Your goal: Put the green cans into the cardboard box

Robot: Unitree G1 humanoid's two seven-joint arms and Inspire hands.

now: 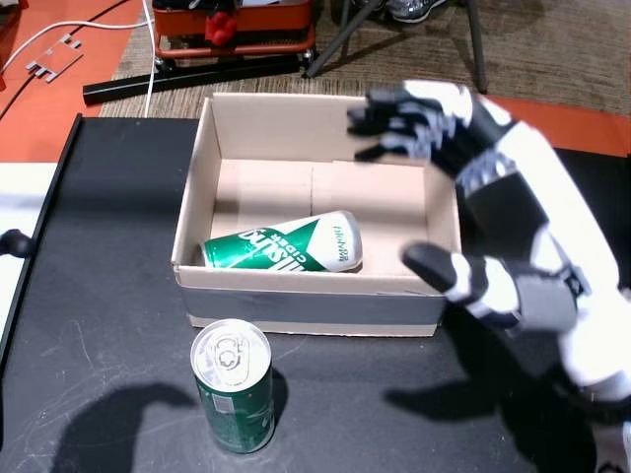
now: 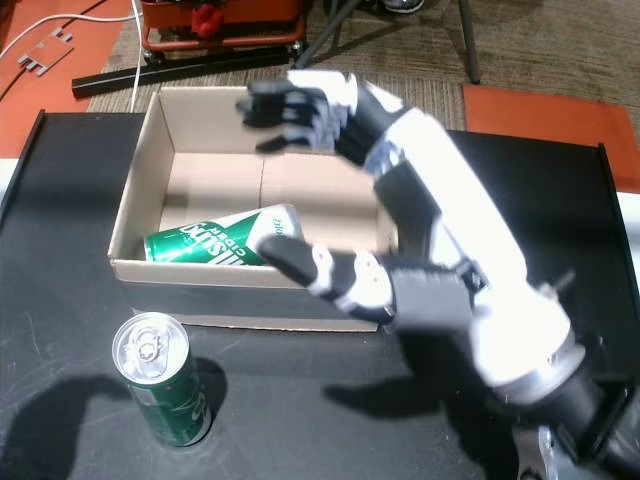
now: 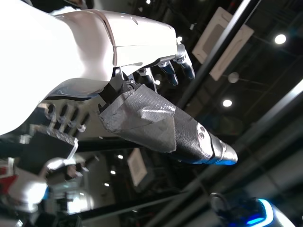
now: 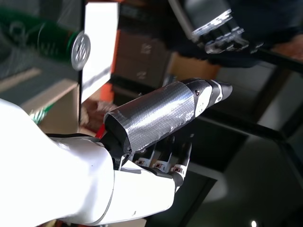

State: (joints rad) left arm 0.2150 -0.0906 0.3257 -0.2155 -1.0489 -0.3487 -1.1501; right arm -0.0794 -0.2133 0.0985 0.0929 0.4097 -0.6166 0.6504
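While the right hand (image 1: 449,187) hangs over the right side of the box (image 1: 207,163), its fingers are spread and hold nothing: the four dark fingers (image 1: 394,123) reach left above the far wall, and the thumb (image 1: 434,266) juts out over the near right corner. Both head views show the same pose, with the hand (image 2: 330,190) above the box (image 2: 135,195) and clear of its contents. One can (image 1: 286,246) lies on its side inside the box against the near wall, its top toward the left; it shows likewise in a head view (image 2: 215,243). A second can (image 1: 235,389) stands upright on the black table (image 1: 99,296), just in front of the box's near left part and apart from it, pull-tab lid up (image 2: 165,380).

On the right wrist view the tape-wrapped thumb (image 4: 165,118) sticks out away from the curled fingers (image 4: 165,158), nothing between them; a can's lid (image 4: 81,49) shows blurred at the upper left.

On the left wrist view the left hand (image 3: 142,90) is seen against ceiling lights, its taped thumb (image 3: 161,127) extended and its fingers (image 3: 177,68) loosely bent, holding nothing. It is out of both head views but for a fingertip at the left edge of one.
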